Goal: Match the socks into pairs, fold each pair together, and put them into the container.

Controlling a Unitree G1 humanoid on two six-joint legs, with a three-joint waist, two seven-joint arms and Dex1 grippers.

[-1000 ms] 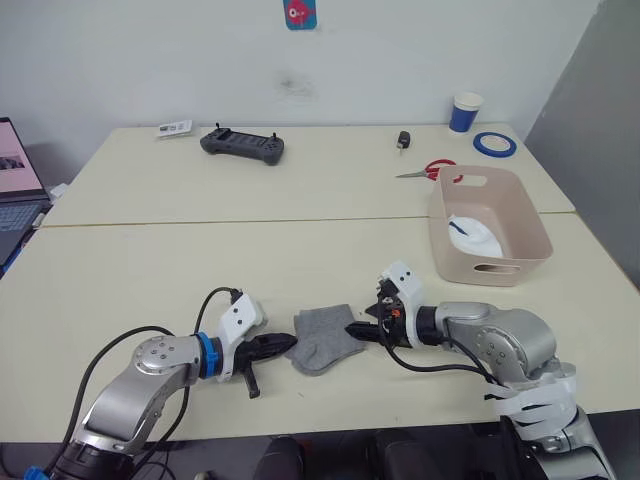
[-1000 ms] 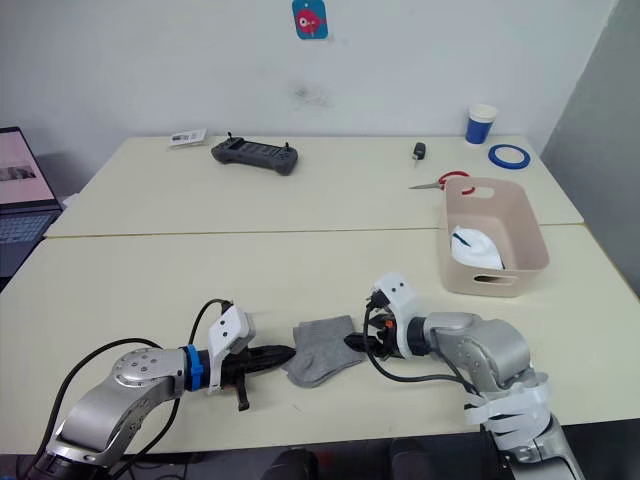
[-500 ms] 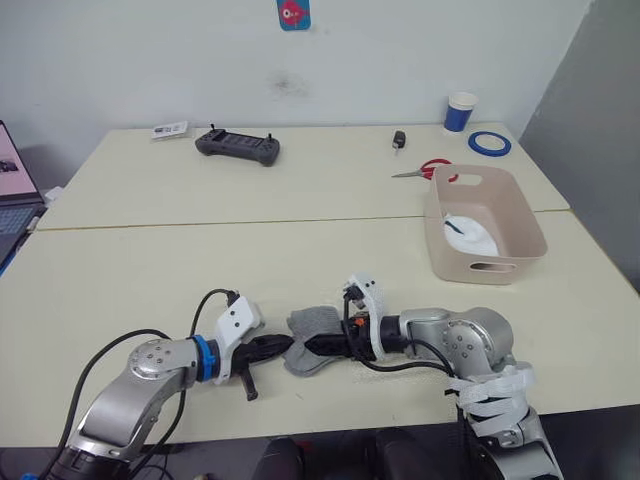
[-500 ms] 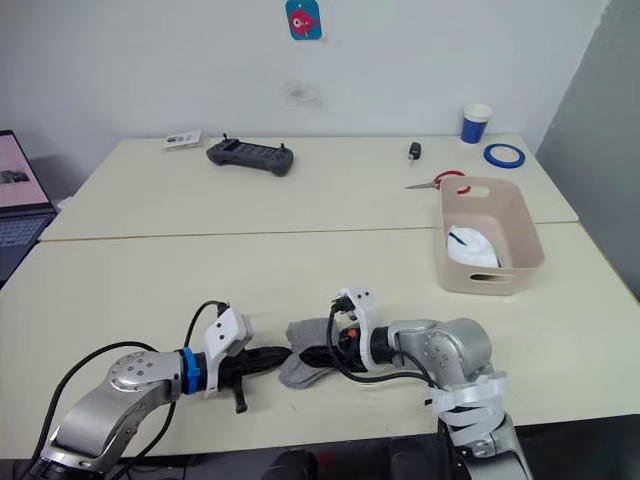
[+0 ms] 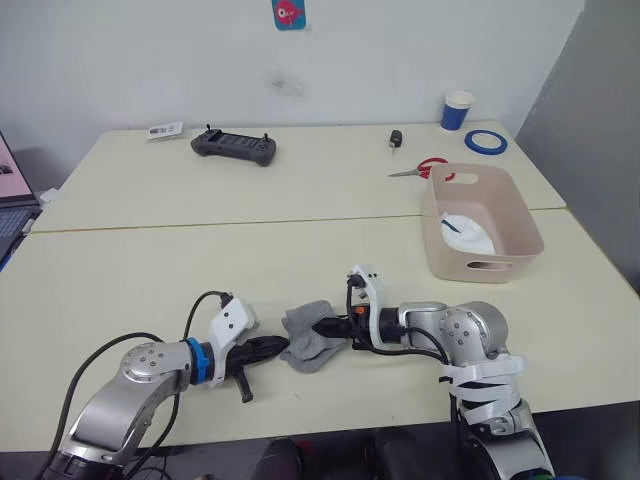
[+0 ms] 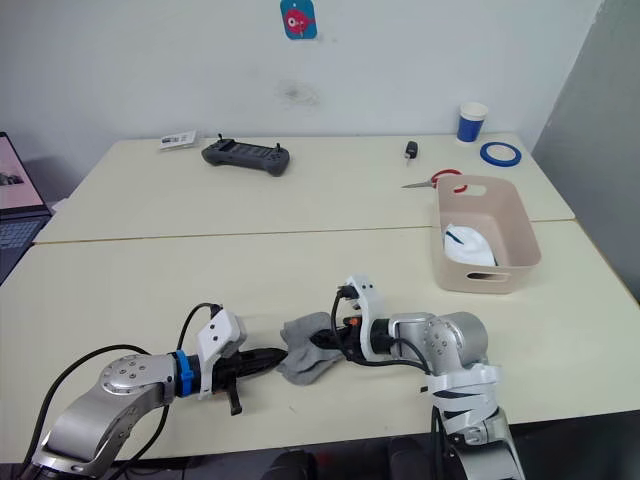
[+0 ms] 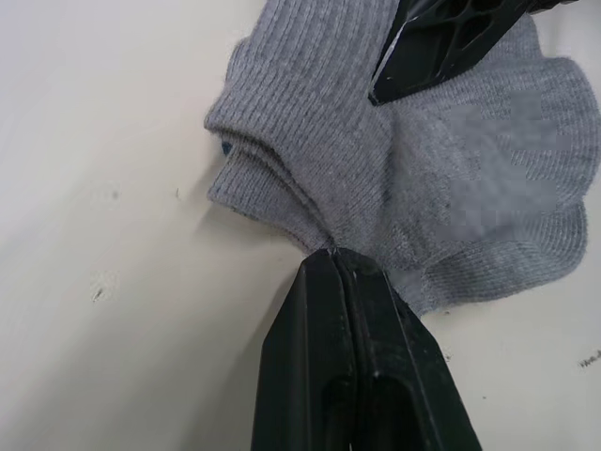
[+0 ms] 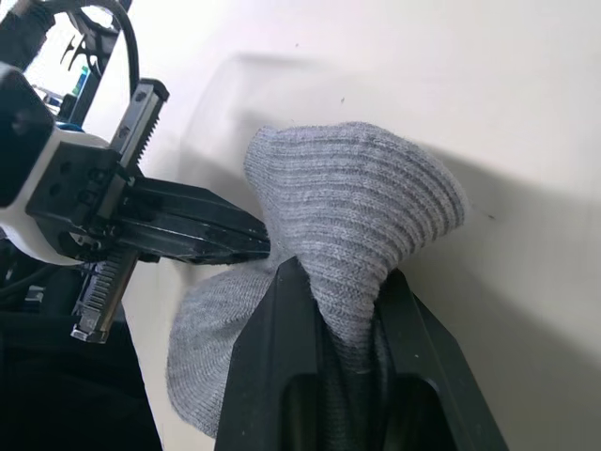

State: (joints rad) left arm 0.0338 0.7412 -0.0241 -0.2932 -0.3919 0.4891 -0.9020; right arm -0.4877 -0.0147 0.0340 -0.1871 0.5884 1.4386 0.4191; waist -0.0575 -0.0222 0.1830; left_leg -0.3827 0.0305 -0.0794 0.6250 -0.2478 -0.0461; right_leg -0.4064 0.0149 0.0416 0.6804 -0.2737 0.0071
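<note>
Grey socks (image 5: 308, 336) lie bunched near the table's front edge, between my two grippers. My left gripper (image 5: 281, 347) is shut, its tip pinching the socks' left edge (image 7: 310, 225), where the knit puckers. From the other side, my right gripper (image 8: 343, 274) is closed on a raised fold of grey sock (image 8: 357, 202); its fingers (image 8: 274, 348) flank the fold. The pinkish-beige container (image 5: 508, 218) stands at the right with a white sock (image 5: 466, 232) inside.
At the back right are a blue paper cup (image 5: 457, 110), a blue tape ring (image 5: 484, 142), red-handled scissors (image 5: 425, 168) and a black key fob (image 5: 397, 139). A black controller (image 5: 234, 147) and a small card (image 5: 165, 130) lie at the back left.
My right gripper has slid left onto the grey socks and closed on a fold, bunching them toward the left gripper. The left gripper has held still. The camera has shifted slightly.
</note>
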